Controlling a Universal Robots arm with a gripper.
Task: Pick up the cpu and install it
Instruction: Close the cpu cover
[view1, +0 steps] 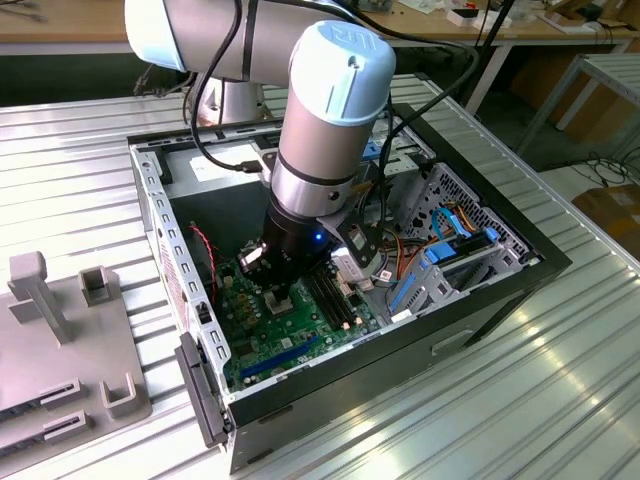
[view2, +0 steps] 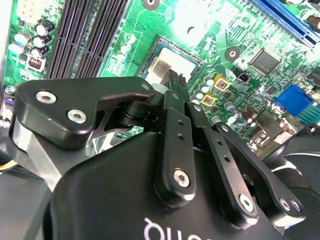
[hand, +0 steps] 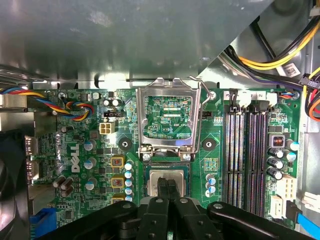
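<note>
Claw (hand: 168, 182), fingers pinched together (a narrow close), points tips-down at the cpu (hand: 155, 180) lying in the socket (hand: 188, 175).

Computer case (view1: 150, 215), open-topped, entry from above only (walls all round): gripper (hand: 167, 182) fills the room over the socket (hand: 148, 175), hinged load frame (hand: 167, 115) swung open just beside, memory slots (hand: 250, 155) near, cables (view1: 440, 235) crowding the exterior view's right.
</note>
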